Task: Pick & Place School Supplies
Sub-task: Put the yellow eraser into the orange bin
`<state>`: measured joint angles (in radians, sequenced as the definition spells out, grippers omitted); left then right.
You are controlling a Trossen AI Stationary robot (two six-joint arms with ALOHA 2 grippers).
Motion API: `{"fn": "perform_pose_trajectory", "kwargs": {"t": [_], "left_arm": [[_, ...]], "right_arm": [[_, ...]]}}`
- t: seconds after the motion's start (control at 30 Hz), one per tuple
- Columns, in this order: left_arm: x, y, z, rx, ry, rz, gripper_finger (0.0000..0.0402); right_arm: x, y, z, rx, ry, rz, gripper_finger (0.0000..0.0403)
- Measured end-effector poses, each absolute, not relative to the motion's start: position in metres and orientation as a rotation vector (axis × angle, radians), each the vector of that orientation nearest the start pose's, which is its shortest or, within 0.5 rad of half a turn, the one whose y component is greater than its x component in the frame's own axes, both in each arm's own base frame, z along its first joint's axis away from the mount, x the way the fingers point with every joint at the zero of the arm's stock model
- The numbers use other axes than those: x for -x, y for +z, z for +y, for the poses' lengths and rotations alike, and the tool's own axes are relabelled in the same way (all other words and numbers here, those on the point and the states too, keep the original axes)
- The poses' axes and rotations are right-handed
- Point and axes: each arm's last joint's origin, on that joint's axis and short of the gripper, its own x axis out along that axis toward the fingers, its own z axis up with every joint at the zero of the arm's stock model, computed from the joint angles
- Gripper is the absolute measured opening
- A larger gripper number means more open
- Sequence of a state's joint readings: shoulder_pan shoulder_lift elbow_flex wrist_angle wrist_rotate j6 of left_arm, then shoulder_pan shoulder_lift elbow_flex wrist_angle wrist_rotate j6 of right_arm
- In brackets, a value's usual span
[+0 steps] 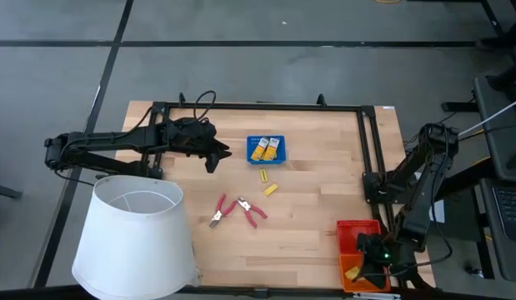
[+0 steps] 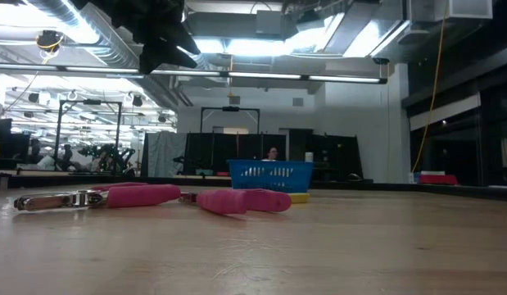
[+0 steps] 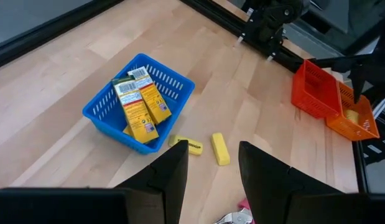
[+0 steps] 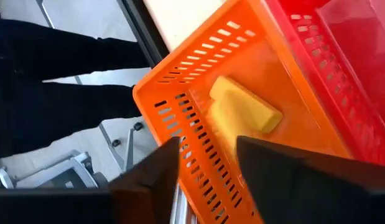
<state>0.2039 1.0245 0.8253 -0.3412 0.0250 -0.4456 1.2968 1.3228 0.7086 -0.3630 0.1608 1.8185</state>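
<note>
My left gripper hangs open above the table, just left of the blue tray. That tray holds flat yellow packs with pale labels. Two tiny yellow blocks lie flat on the wood near the tray. Two red-handled pliers lie nearer the table's front edge, and they also show in the low view. My right gripper is open over the orange tray. A yellow block rests on that tray's floor.
A red tray sits against the orange tray at the table's near right corner. A big white lampshade stands at the near left corner. A black frame runs along the far and right edges. Bare wood lies between the pliers and the trays.
</note>
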Motion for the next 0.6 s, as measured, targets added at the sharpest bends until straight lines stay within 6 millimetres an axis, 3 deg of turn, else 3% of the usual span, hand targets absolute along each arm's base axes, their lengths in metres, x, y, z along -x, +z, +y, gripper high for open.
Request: {"fn": "perform_pose_trajectory", "kwargs": {"t": [0.13, 0.27, 0.47, 0.6], "left_arm": [[-0.213, 0.290, 0.043, 0.500, 0.292, 0.491, 0.0139], [-0.214, 0.289, 0.041, 0.482, 0.324, 0.487, 0.0139], [-0.215, 0.294, 0.043, 0.436, 0.469, 0.402, 0.0139], [-0.216, 0.304, 0.045, 0.435, 0.440, 0.306, 0.0139]], "right_arm": [[-0.070, 0.188, 0.234, -0.883, 0.035, 1.318, 0.0229], [-0.081, 0.197, 0.227, -0.949, 0.014, 1.210, 0.0240], [-0.130, 0.205, 0.192, -0.865, -0.083, 1.005, 0.0217], [-0.173, 0.211, 0.157, -0.759, -0.135, 0.854, 0.0202]]}}
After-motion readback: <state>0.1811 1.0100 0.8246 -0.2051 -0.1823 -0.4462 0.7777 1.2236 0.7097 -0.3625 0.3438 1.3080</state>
